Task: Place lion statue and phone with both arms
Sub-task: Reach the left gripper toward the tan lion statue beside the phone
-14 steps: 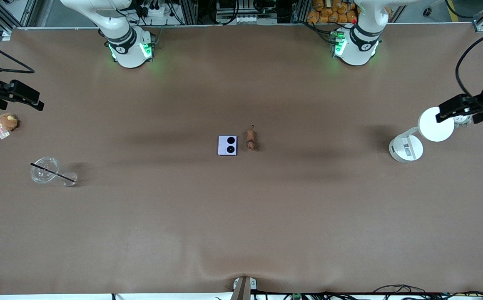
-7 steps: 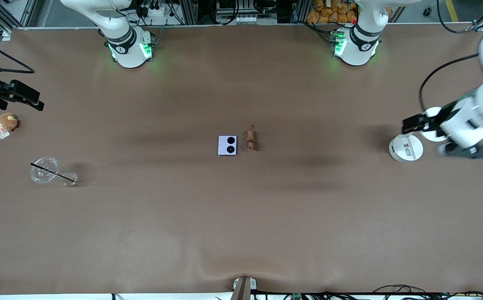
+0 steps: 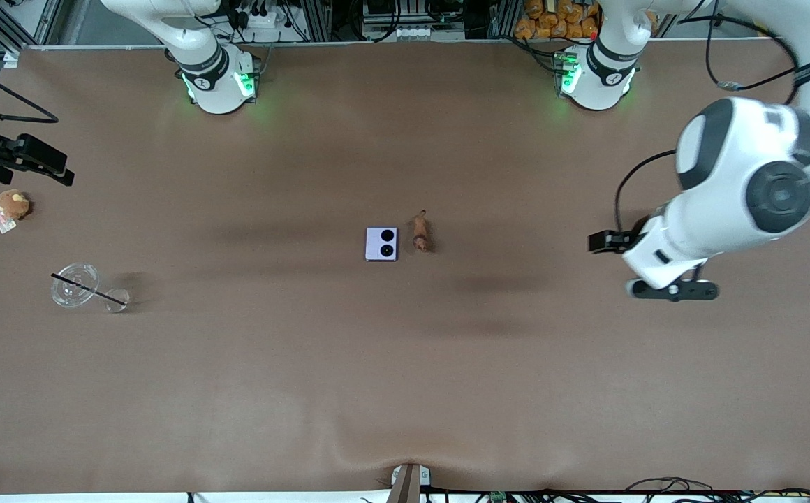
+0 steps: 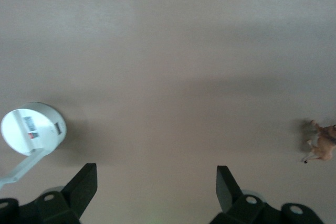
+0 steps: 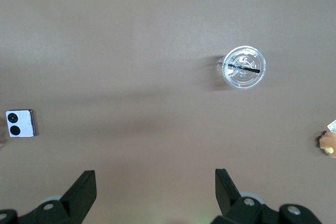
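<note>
Lion statue (image 3: 420,233) lying on its side near the middle of the desk (image 3: 405,363), tail toward the robots' edge, head toward the front camera's edge; also caught at the margin of the left wrist view (image 4: 321,146). Phone (image 3: 382,244) flat just beside it on the side toward the right arm's end, camera circles facing up, the two close together but apart; seen too in the right wrist view (image 5: 21,124). Both well away from every edge and corner, roughly midway between the two bases, probably so each arm can take the item on its own side.

Left gripper (image 4: 156,182) up in the air over bare desk toward the left arm's end, fingers spread wide with nothing between them, pointing down, likely heading for the lion. White round stand (image 4: 32,128) on the desk beneath that arm.

Right gripper (image 5: 155,182) waiting high over the right arm's end of the desk, jaws spread wide and empty. Below it a clear cup with a black straw (image 3: 77,285) standing upright, and a tan plush toy (image 3: 12,204) close to that end's edge, neither part of the job.
</note>
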`<state>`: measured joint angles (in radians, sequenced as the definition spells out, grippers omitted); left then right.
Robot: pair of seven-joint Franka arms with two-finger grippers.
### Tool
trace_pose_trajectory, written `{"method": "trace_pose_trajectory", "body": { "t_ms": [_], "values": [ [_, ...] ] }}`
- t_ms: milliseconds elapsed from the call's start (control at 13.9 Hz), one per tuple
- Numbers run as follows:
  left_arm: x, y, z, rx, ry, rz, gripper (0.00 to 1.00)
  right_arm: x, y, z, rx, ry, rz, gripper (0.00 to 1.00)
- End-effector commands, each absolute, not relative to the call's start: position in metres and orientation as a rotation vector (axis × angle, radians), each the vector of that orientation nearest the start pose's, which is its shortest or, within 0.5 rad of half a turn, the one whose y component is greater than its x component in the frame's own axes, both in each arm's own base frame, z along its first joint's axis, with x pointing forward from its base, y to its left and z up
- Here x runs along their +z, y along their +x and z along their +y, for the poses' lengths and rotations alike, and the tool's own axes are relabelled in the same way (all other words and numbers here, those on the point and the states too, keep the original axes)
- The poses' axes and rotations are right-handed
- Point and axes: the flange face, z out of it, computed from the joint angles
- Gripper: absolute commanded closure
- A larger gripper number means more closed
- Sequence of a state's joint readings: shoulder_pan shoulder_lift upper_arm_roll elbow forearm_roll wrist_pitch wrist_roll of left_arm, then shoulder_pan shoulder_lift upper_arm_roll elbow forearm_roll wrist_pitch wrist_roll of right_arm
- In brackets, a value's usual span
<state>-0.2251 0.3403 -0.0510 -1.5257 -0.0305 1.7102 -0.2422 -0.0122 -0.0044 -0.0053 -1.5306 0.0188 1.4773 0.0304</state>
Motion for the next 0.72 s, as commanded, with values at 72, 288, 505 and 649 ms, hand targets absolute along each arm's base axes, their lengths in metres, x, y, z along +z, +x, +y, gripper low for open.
{"method": "trace_pose_trajectory", "body": {
  "t_ms": [72,288,505,649],
  "values": [
    [0.422,0.623,-0.243,0.192,-3.135,-0.067,0.00,0.639,0.541,-0.005,0.079,-3.123,0.075,0.00],
    [0.401,0.619,-0.296,0.200,-3.124,-0.119,0.00,0.640,0.541,-0.005,0.077,-3.123,0.075,0.00],
    [0.368,0.611,-0.343,0.158,-3.133,-0.189,0.00,0.641,0.541,-0.005,0.075,-3.124,0.075,0.00],
    [0.348,0.607,-0.362,0.183,-3.173,-0.213,0.00,0.641,0.541,-0.002,0.075,-3.124,0.068,0.00]
  ]
}}
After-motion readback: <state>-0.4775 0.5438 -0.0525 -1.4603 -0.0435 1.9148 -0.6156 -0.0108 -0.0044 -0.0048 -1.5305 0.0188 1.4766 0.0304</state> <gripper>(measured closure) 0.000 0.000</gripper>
